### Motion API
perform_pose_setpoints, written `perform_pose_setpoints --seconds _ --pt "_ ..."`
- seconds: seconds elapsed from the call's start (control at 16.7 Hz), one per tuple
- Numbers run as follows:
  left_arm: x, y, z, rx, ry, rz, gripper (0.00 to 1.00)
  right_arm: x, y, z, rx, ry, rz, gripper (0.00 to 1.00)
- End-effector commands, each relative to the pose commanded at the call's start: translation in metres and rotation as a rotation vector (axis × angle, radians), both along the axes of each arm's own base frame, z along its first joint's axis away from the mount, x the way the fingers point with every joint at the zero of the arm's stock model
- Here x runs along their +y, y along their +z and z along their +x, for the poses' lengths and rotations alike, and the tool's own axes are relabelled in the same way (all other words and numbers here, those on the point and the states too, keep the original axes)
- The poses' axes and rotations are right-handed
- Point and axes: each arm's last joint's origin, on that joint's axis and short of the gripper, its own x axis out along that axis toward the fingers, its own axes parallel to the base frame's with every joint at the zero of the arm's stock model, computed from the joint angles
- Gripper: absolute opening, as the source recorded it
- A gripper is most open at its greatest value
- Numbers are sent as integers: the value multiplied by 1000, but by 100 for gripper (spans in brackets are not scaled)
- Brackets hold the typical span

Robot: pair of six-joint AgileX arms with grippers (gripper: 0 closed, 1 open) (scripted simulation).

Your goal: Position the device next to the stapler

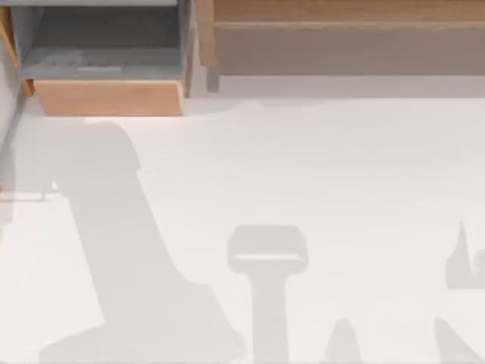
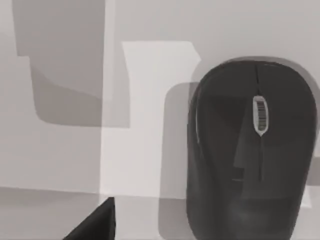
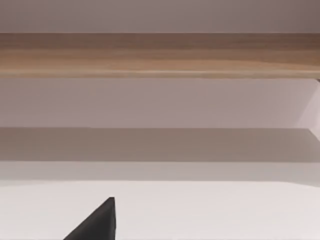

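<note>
our left gripper (image 2: pixel 95 227) shows as a dark wedge at the edge of the left wrist view, above the white surface (image 2: pixel 150 125). we cannot tell whether it is open or closed. close to it, apart from that dark wedge, lies the task's device, a black computer mouse (image 2: pixel 250 150). it rests flat on the surface with its top side up, and its silver scroll wheel (image 2: pixel 259 115) sits on the seam between the two buttons. grey shadows fall across the surface around the mouse, and a brighter lit patch lies just beside it.

our right gripper (image 3: pixel 95 227) shows as a like dark wedge in the right wrist view, over the same white surface. we cannot tell its state either. it faces a long wooden shelf (image 3: pixel 160 52) that runs level across the far end, with a shaded recess beneath it.

in the top view the surface (image 1: pixel 341 167) is pale and crossed by soft arm shadows (image 1: pixel 267 250). at the far left stands an open drawer (image 1: pixel 106 97) with a wooden front and a grey inside. the wooden shelf (image 1: pixel 341 11) runs along the far right.
</note>
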Motion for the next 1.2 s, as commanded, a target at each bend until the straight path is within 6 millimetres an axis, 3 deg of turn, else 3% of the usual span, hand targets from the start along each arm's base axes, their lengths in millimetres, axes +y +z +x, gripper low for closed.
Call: perform_pose_setpoints --seconds 0.18,0.3,0.6,0.78,0.96,1.2 --pt "-1 0 0 2 -1 0 100 0 0 0 0 0 0 100" --pt "2 10 -6 5 0 -1 100 0 0 0 0 0 0 100" --pt "12 76 -44 -12 -7 5 100 0 0 0 0 0 0 100" --pt "14 90 -57 -6 -5 2 100 0 0 0 0 0 0 100" --pt "8 75 -45 -15 -5 7 100 0 0 0 0 0 0 100" --pt "4 7 -13 9 2 -1 100 0 0 0 0 0 0 100"
